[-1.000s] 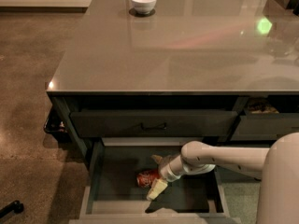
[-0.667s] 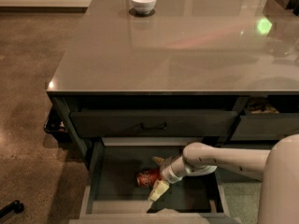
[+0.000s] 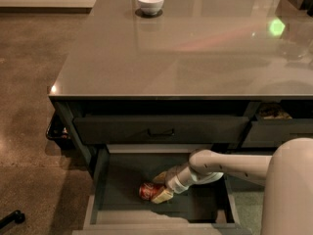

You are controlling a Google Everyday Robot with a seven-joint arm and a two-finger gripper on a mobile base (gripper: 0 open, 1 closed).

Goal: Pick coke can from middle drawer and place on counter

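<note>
Now at the can: gripper (image 3: 159, 190) down in the middle drawer (image 3: 122, 180), right against the coke can (image 3: 145, 191).
Can lies on its side on the drawer floor, below the counter's (image 3: 186, 53) front edge, left of centre. Clamped or not: cannot tell. Risks: the round can rolls away or slips from a shallow hold. On lift-out, it may clip the upper drawer front (image 3: 205, 129).

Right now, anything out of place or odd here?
Only the can, which seems to lie on its side on the open drawer floor, with the pincer right at it. No spill shows. The bowl sits upright on the counter.
</note>
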